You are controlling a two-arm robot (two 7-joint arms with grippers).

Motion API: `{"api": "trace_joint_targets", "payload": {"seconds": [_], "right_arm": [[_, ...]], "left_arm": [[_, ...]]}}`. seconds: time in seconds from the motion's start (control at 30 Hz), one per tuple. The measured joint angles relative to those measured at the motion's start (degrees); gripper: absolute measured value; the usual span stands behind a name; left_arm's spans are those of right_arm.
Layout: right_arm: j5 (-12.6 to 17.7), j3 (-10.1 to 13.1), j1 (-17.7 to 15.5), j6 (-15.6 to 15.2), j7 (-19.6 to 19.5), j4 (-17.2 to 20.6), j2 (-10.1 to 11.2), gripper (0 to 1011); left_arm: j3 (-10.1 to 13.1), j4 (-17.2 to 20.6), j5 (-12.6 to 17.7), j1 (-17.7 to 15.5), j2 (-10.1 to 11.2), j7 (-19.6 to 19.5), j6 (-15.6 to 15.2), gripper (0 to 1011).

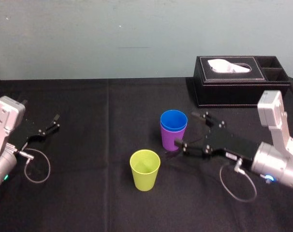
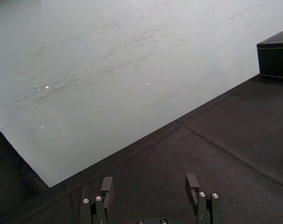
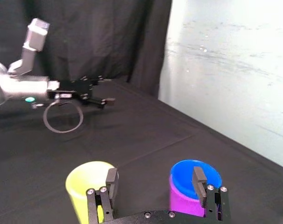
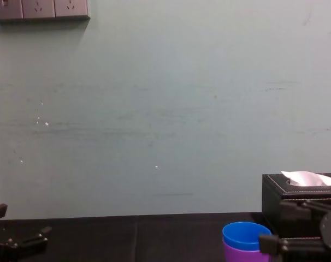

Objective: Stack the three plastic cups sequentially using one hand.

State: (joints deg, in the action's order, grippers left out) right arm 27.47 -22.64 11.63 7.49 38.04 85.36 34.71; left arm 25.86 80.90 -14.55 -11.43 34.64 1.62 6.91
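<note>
Blue sits inside purple already. In the head view the blue cup [image 1: 173, 119] is nested in the purple cup [image 1: 169, 140], in front of the black tissue box [image 1: 233, 87] and a little to its left. The yellow-green cup [image 1: 145, 170] stands alone, farther from the box on the same side. Your right gripper [image 1: 186, 129] hangs just beside the pair on the box's side, fingers spread and holding nothing. The left gripper [image 1: 49, 124] is parked well apart from the box, far to its left.

In the left wrist view its fingers are spread over bare cloth.

In the right wrist view one finger lines up with the blue cup [image 3: 183, 171], and the gap between the fingers faces the space between the pair and the yellow-green cup [image 3: 83, 179].

In the chest view the pair stands upright beside the box.

Watch the sideways move. I judge a finger could clip the purple wall and tip the pair, and a hard pinch could make the smooth, tapered plastic squirt free.
</note>
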Motion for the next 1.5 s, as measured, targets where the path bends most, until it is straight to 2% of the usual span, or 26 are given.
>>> {"api": "trace_joint_targets", "payload": {"seconds": [0.23, 0.57, 1.03, 1.2, 1.5], "right_arm": [[-0.09, -0.36, -3.09, 1.64, 1.09, 1.74, 1.48, 1003], [-1.96, -1.73, -4.82, 1.97, 1.04, 2.04, 1.75, 1003], [-4.96, -3.68, -5.05, 2.29, 0.46, 1.26, 0.64, 1003], [-6.48, -4.52, -4.38, 2.14, -0.12, 0.30, -0.39, 1003], [-7.31, -5.48, -3.12, 1.36, -0.11, -1.25, -1.71, 1003]], "left_arm": [[0.00, 0.00, 0.00, 0.00, 0.00, 0.00, 0.00, 1010], [0.00, 0.00, 0.00, 0.00, 0.00, 0.00, 0.00, 1010], [0.00, 0.00, 0.00, 0.00, 0.00, 0.00, 0.00, 1010], [0.00, 0.00, 0.00, 0.00, 0.00, 0.00, 0.00, 1010], [0.00, 0.00, 0.00, 0.00, 0.00, 0.00, 0.00, 1010]]}}
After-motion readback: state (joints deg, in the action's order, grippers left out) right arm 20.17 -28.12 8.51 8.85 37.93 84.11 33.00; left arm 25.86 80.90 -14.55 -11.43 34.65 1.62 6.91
